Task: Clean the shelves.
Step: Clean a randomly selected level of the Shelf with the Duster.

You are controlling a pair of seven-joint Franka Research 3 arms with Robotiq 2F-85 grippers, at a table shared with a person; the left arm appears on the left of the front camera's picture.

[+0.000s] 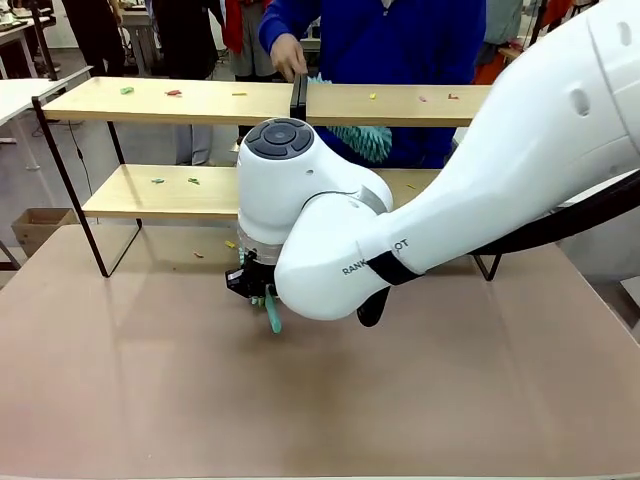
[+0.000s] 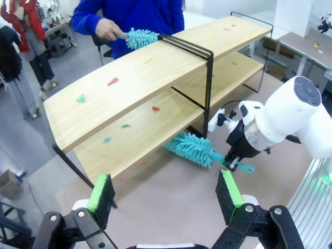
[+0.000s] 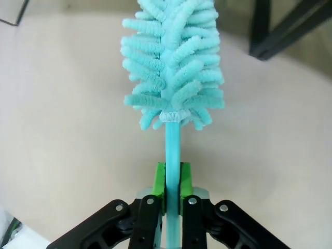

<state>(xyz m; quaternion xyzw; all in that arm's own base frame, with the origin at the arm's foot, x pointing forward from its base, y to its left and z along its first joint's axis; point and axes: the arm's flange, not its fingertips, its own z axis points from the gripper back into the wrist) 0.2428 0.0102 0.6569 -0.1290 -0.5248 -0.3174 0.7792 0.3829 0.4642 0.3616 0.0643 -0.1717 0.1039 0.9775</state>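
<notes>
Robotics lab: white robot arm (image 1: 480,170), more worktables (image 2: 306,46) (people (image 2: 21,46) standing about) behind.

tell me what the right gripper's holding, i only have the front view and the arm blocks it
Observer: The right gripper is shut on the thin handle of a teal duster.
Operator: where's the fluffy end
Observer: Low over the table, in front of the shelves' lower board, beside the central post.
Operator: and the left gripper
Observer: The left gripper is open and empty, above the table.
</notes>
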